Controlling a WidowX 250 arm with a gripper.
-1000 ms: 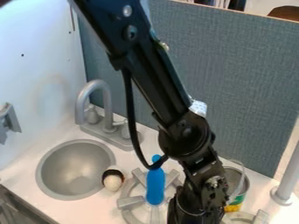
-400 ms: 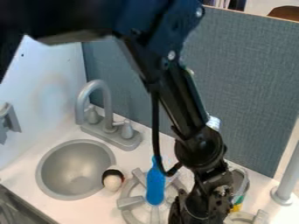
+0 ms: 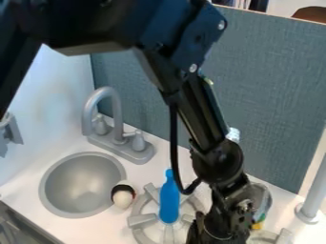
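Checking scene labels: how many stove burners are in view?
2: the first burner right of the sink, the second burner at the bottom edge, right of the arm, which may hide more.

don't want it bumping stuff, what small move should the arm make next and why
I'd probably raise the arm slightly before any sideways move: its lower end appears between the blue thing on the burner and the can, partly hiding the can.
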